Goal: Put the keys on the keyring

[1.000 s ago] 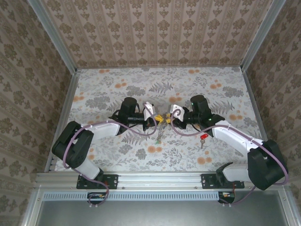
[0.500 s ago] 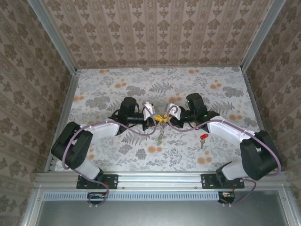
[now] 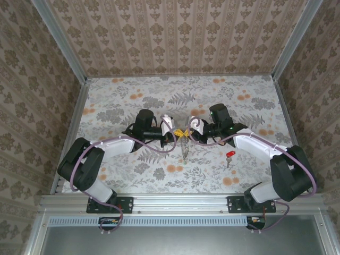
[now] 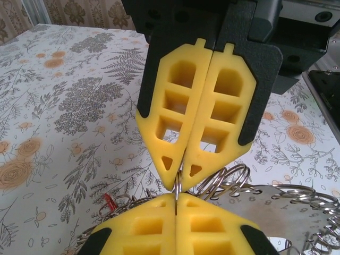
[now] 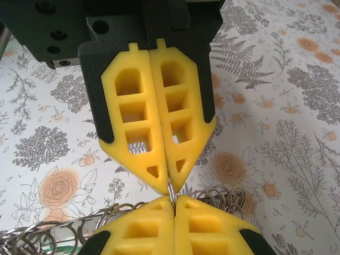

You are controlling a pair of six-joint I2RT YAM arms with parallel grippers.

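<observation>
My left gripper and right gripper meet tip to tip over the middle of the table. Both are shut on the same thin wire of the keyring, whose silvery loops hang below them. In the left wrist view my left gripper pinches the wire, and the right gripper's yellow fingers clamp it from above. Keyring coils spread to the right, beside a flat silver blade. In the right wrist view my right gripper grips the keyring wire. A red key lies loose on the table.
The floral tabletop is boxed in by patterned walls, with metal rails along the left edge and right edge. A small red piece shows among the coils on the left.
My right gripper has stayed tip to tip with the left gripper and has shut on the keyring wire. The left arm has held still.
</observation>
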